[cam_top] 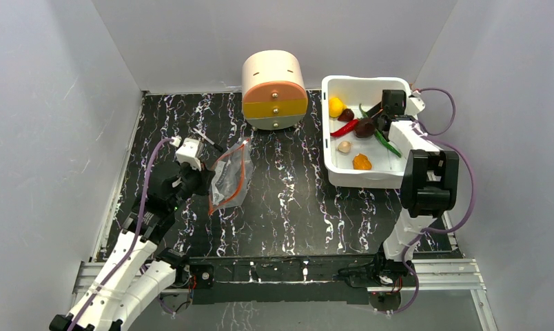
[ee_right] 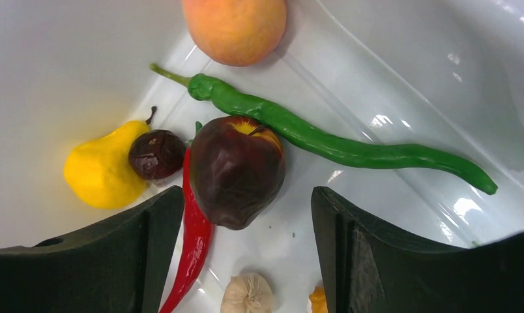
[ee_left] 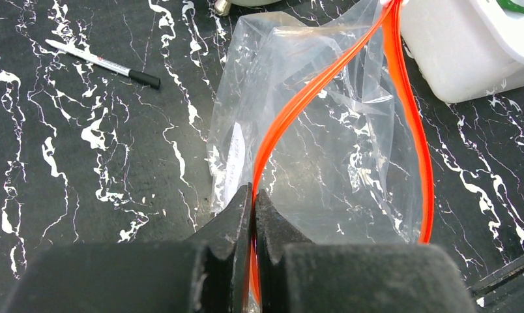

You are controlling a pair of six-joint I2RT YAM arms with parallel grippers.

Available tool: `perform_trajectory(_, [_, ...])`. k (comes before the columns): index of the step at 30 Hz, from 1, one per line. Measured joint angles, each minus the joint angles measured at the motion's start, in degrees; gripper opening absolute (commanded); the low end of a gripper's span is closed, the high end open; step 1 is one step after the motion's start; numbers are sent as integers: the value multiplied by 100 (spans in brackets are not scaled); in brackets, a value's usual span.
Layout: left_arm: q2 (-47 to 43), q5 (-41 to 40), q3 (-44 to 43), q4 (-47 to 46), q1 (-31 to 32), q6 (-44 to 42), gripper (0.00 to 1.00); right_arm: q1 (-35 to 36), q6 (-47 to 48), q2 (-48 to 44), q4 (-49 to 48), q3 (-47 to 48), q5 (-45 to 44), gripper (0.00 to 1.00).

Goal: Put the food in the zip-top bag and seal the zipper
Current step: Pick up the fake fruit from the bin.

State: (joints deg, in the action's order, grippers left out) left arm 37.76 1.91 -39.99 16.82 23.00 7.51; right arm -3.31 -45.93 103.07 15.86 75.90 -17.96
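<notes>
**Bag pinched at its mouth, food all in the tub**

A black table (cam_top: 295, 207) veined with white fills the floor of a booth of plain pale grey walls (cam_top: 54, 103). Left of the white tub (cam_top: 360, 181) and apart from it, the left gripper (ee_left: 253, 212) is clenched on the orange-red zipper (ee_left: 298, 104) at one end of the zip-top bag (ee_left: 324, 163). The bag hangs crinkled over the marble with its two zipper strips bowed apart. A pen (ee_left: 103, 63) lies farther left of the tub than the bag.

Inside the tub the right gripper (ee_right: 246, 199) hangs with jaws released, grasping nothing, astride a dark maroon apple (ee_right: 236, 163). Around it lie a red chili (ee_right: 195, 244), a green chili (ee_right: 337, 145), a yellow pear (ee_right: 103, 175), a small maroon piece (ee_right: 156, 154), a garlic bulb (ee_right: 246, 295) and an orange round fruit (ee_right: 234, 26).

Beside the tub's far left corner stands a round drawer unit (cam_top: 274, 89).
</notes>
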Motion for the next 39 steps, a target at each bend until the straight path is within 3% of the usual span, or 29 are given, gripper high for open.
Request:
perform_trajectory(8, [-105, -4, 37, -13, 0, -2, 0, -120, -680, 448, 20, 107, 505, 77])
perform_trajectory(22, [-20, -2, 37, -15, 0, -4, 0, -120, -1176, 1178, 343, 811, 861, 78])
perform_trajectory(31, [4, 0, 37, -15, 0, -4, 0, -116, -1285, 1475, 603, 1113, 846, 57])
perform_trajectory(39, [2, 0, 37, -17, 0, -4, 0, -116, -1095, 1349, 323, 863, 841, 49])
